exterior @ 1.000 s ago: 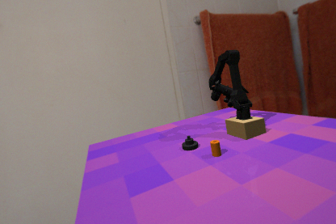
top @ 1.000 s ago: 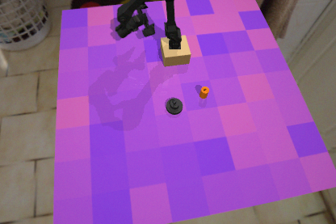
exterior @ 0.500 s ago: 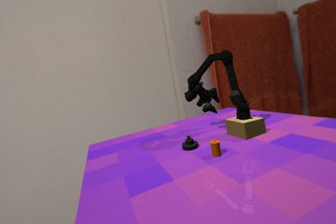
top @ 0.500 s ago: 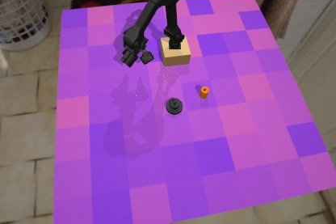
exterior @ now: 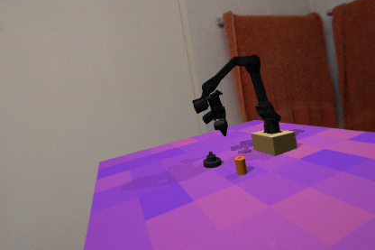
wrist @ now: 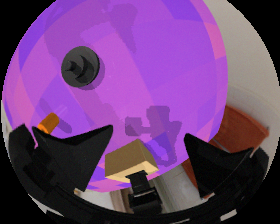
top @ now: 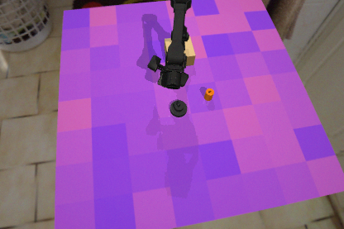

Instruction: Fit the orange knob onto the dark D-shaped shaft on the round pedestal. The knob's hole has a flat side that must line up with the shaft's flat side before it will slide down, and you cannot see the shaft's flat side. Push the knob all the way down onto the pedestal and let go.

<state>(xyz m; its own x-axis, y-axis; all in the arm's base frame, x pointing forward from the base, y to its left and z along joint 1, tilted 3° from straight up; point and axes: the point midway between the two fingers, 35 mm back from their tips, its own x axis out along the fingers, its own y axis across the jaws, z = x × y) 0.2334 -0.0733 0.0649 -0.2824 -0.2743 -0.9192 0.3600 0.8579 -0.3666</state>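
Observation:
The orange knob (top: 208,94) (exterior: 240,165) (wrist: 48,122) stands upright on the purple checkered table, apart from the pedestal. The dark round pedestal (top: 178,108) (exterior: 211,160) (wrist: 80,66) carries its short D-shaped shaft, pointing up, a little to the knob's left in the top view. My gripper (top: 172,82) (exterior: 222,130) (wrist: 150,133) is open and empty. It hangs in the air above the table, between the arm's base and the pedestal, with the fingers pointing down. In the wrist view the knob peeks out beside the left finger.
The arm's tan base block (top: 191,50) (exterior: 274,142) (wrist: 131,160) sits on the table behind the objects. A white wire basket (top: 18,2) stands on the floor at the far left. Orange towels (exterior: 279,66) hang on the wall behind the table.

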